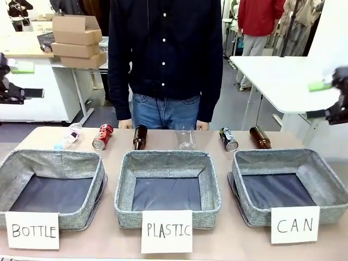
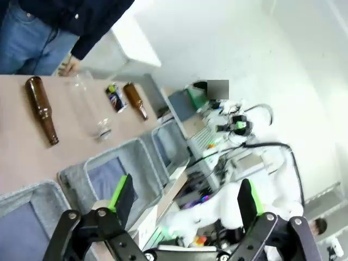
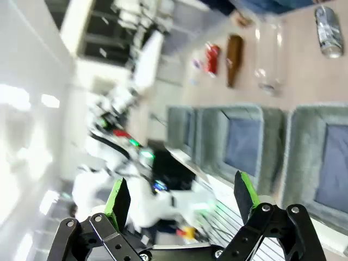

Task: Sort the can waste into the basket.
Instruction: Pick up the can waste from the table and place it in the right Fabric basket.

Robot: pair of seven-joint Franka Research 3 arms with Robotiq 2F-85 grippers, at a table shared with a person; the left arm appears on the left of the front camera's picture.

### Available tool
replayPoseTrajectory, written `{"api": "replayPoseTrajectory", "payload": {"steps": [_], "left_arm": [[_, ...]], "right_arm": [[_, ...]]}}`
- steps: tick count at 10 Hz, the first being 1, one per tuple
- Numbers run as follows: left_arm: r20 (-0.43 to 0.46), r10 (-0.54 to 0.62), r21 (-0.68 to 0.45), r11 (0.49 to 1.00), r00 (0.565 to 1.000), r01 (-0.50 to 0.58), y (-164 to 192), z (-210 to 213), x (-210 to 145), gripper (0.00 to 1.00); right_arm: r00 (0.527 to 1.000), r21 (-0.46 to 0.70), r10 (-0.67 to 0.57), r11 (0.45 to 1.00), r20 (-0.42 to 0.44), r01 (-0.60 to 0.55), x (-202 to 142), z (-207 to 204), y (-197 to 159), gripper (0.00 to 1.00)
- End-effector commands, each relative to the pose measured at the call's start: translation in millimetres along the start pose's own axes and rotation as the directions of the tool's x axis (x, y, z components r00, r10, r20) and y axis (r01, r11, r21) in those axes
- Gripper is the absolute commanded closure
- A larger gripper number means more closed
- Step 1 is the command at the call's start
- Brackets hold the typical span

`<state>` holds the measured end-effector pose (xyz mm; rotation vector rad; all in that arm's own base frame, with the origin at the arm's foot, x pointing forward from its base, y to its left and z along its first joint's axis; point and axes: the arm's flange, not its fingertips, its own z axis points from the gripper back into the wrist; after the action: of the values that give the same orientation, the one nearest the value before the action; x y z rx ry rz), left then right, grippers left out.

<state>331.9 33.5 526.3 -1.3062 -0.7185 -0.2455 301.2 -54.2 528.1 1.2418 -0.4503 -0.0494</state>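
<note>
The can waste is lying on the tabletop in the row above the bins. We are seeing the red can left of centre and the black can right of centre, just above the "CAN" basket at lower right. We are holding the left gripper and right gripper spread apart, both empty.

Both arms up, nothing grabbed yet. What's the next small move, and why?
Probably lower the right pincer, open and empty, toward the black can: it lies just beyond the CAN basket, on that arm's side.
</note>
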Motion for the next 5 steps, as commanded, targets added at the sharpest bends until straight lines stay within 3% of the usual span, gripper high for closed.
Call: {"api": "replayPoseTrajectory", "payload": {"steps": [1, 2, 3, 5], "left_arm": [[-0.013, -0.017, 0.073, 0.997, 1.0, 0.018, 2.6, -21.8, -81.1, 0.0], [-0.009, -0.042, 0.193, 0.98, 0.999, 0.043, -0.7, -23.2, -77.9, 0.0], [0.022, 0.018, 0.005, 1.0, 1.0, -0.018, 10.4, 0.1, -1.6, 0.0], [0.022, 0.018, 0.005, 1.0, 1.0, -0.018, 10.4, 0.1, -1.6, 0.0]], "right_arm": [[0.993, 0.058, 0.008, 0.998, 0.115, -0.015, -24.6, -26.2, -16.7, 0.0], [0.988, -0.06, 0.001, 0.998, 0.153, 0.008, -27.7, -28.2, -13.9, 0.0], [0.997, 0.057, -0.043, 0.998, 0.071, 0.039, 7.5, 3.2, -5.9, 0.0], [0.997, 0.057, -0.043, 0.998, 0.071, 0.039, 7.5, 3.2, -5.9, 0.0]]}}
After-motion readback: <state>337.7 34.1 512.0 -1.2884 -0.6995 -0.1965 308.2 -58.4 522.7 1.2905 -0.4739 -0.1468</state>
